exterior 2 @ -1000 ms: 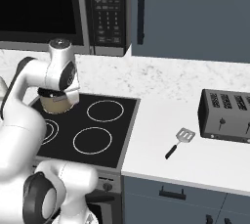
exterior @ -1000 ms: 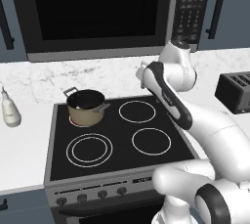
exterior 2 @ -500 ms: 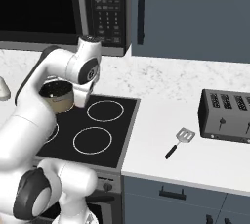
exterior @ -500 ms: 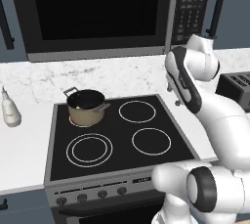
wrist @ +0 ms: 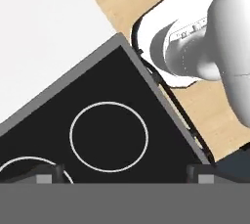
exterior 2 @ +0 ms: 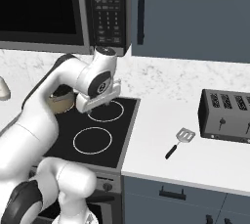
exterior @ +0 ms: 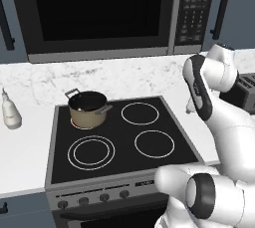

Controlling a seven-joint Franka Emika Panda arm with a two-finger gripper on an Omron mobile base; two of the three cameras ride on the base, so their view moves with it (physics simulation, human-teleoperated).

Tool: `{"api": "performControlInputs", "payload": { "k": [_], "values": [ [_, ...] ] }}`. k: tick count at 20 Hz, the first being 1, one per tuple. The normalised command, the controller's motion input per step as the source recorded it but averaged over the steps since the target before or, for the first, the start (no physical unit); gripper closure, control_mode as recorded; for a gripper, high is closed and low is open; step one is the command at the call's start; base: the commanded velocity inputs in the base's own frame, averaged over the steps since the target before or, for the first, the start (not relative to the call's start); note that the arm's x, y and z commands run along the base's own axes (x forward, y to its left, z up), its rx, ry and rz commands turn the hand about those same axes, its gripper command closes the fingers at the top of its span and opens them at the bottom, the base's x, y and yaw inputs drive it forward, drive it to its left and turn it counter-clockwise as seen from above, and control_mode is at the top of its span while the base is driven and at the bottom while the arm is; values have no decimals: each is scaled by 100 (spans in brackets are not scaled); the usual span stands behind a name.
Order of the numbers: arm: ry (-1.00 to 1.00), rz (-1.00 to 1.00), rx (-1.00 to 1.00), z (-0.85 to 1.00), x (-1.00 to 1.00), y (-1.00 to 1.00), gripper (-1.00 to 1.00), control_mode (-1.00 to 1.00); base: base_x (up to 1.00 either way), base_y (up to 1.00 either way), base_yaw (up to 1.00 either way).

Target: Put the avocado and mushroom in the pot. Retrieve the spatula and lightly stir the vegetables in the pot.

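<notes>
Right base view shows the spatula (exterior 2: 178, 141) lying flat on the white counter (exterior 2: 161, 120) to the right of the stove, its silvery slotted head pointing toward the toaster (exterior 2: 226, 116) and its thin black handle angled toward the counter's front edge; it sits near the toaster's left end but apart from it, untouched; the gripper (exterior 2: 96, 104) hangs from the white arm above the black cooktop (exterior 2: 114, 140), over the rear right burner ring, well apart from the spatula; the pot (exterior 2: 62, 100) is partly hidden behind the arm at the rear left of the cooktop; in the left base view the pot (exterior: 88, 108) stands upright on the rear left burner, tan-sided with a dark inside and two grey loop handles, and what lies within it cannot be made out; a white bottle (exterior: 10, 113) stands on the counter left of the stove, and a dark microwave (exterior: 99, 13) hangs above; the arm's forearm crosses the right side of that view, in front of the toaster (exterior: 241, 85); in the hand view the gripper (wrist: 124, 176) looks down on the cooktop (wrist: 49, 140), one white burner ring between its two dark fingertips (wrist: 46, 174), which stand spread fully wide with nothing between them; the hand grips no object.
</notes>
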Motion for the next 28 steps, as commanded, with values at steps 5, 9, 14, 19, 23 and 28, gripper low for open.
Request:
{"api": "performControlInputs", "payload": {
  "k": [5,9,14,19,23,28],
  "values": [
    [7,-72,9,-27,-16,-29,-100,-100,0,0,0],
    [5,-76,8,-31,-14,-29,-100,-100,0,0,0],
    [3,-82,2,-39,-2,-21,-100,-100,0,0,0],
    [0,-79,0,-36,11,-18,-100,-100,0,0,0],
    [1,-76,0,-27,18,-22,-100,-100,0,0,0],
    [4,-69,0,-17,31,-20,-100,-100,0,0,0]
  ]
}}
